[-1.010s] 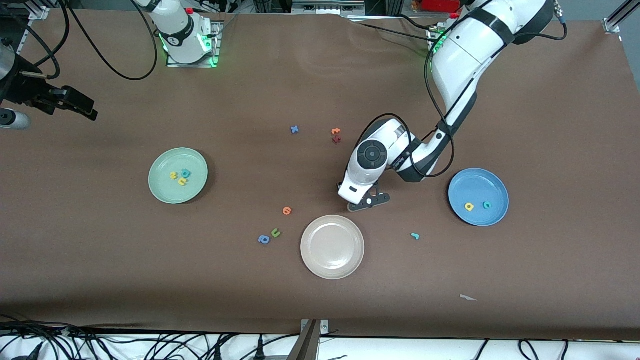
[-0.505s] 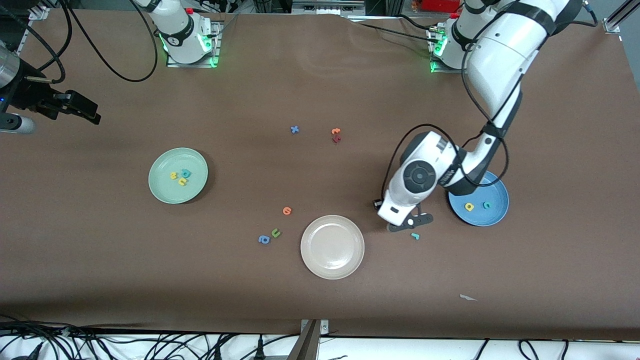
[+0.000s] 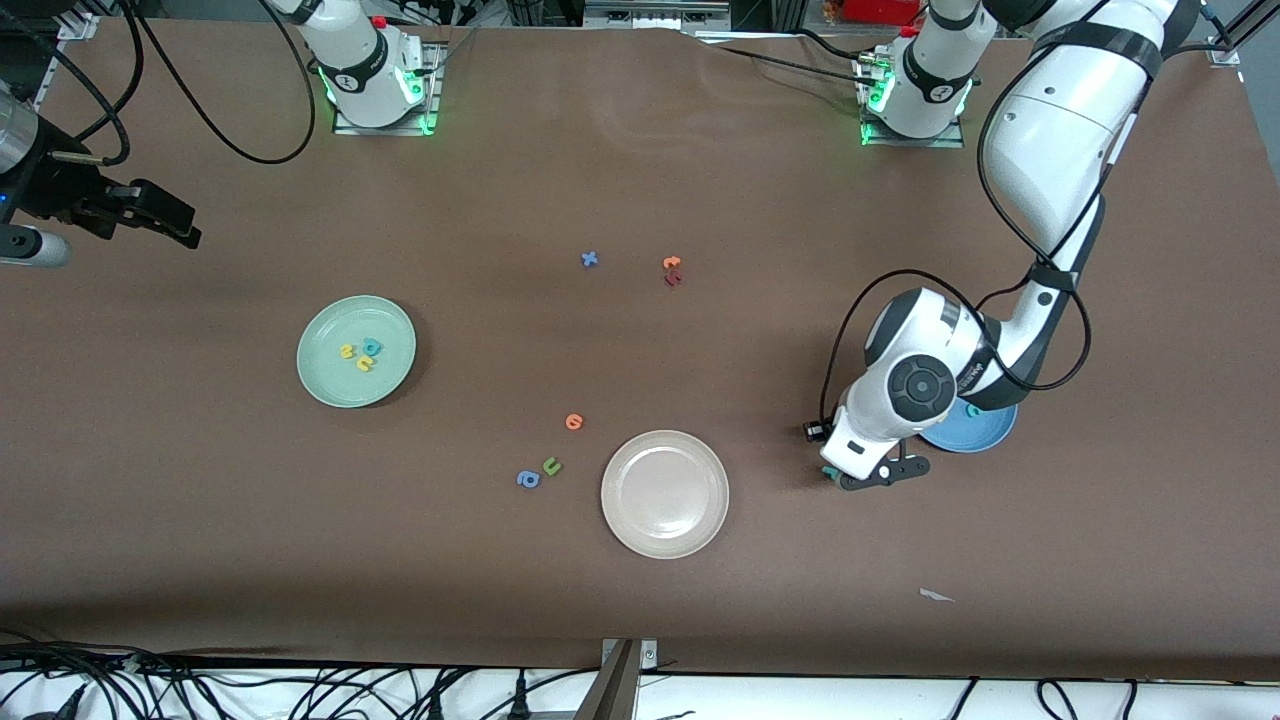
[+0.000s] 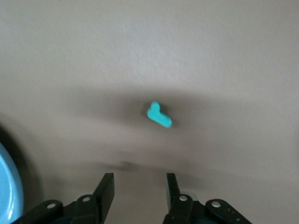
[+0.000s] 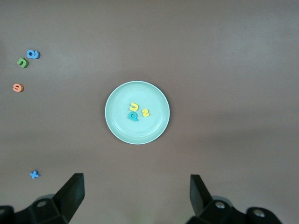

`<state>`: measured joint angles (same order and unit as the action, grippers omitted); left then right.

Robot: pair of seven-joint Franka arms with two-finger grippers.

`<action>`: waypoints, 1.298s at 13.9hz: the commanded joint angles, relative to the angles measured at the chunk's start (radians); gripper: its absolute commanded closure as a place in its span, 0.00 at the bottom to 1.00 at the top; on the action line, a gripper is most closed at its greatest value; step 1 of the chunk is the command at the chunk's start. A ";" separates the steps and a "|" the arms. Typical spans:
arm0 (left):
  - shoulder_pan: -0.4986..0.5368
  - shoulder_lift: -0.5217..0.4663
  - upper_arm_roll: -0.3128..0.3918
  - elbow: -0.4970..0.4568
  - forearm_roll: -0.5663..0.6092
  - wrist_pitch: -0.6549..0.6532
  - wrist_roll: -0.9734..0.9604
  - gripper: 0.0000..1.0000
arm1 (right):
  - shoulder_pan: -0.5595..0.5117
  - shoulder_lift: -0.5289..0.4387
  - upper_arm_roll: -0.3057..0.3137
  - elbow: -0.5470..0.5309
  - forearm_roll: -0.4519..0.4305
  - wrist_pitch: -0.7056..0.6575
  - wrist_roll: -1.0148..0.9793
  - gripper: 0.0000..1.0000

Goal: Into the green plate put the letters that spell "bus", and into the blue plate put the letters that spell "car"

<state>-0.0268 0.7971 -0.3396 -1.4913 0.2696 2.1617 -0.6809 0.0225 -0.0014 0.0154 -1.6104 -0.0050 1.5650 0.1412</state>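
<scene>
The left gripper [image 3: 868, 478] hangs low over the teal r [image 4: 159, 115], its two fingers [image 4: 106, 189] set partly apart with nothing between them; in the left wrist view the letter lies flat on the brown table [image 3: 1100, 560] just ahead of the fingertips, not yet straddled. On the front view's clock face the blue plate [image 3: 990, 432] sits at about two o'clock from this gripper, just beside it and mostly hidden under the wrist, so what it holds cannot be read now. The arm reaches from its base at the table's top edge, elbow high, forearm folded down, wrist pointing straight at the table. The right gripper [image 3: 150, 212] waits up at ten o'clock from the green plate [image 5: 117, 126], jaws wide and empty. That plate already carries the teal b [image 5: 133, 116], yellow u [image 5: 134, 107] and yellow s [image 5: 145, 113], so "bus" looks finished. My judgement: only the r remains to grasp and carry over.
</scene>
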 commanded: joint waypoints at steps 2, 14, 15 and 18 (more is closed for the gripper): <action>-0.016 0.100 0.001 0.152 -0.004 -0.003 0.011 0.28 | -0.007 0.008 0.008 0.024 -0.004 -0.013 -0.015 0.00; -0.012 0.197 0.001 0.233 -0.006 0.038 0.012 0.54 | -0.006 0.006 0.006 0.023 -0.001 -0.017 -0.014 0.00; -0.012 0.197 0.001 0.233 -0.006 0.038 0.014 0.54 | -0.006 0.006 0.006 0.023 -0.001 -0.019 -0.014 0.00; -0.008 0.197 0.002 0.232 -0.001 0.038 0.014 0.59 | -0.006 0.004 0.006 0.023 -0.001 -0.020 -0.014 0.00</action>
<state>-0.0354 0.9720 -0.3393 -1.2925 0.2696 2.2034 -0.6827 0.0225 -0.0012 0.0171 -1.6098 -0.0050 1.5637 0.1408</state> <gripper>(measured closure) 0.564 0.000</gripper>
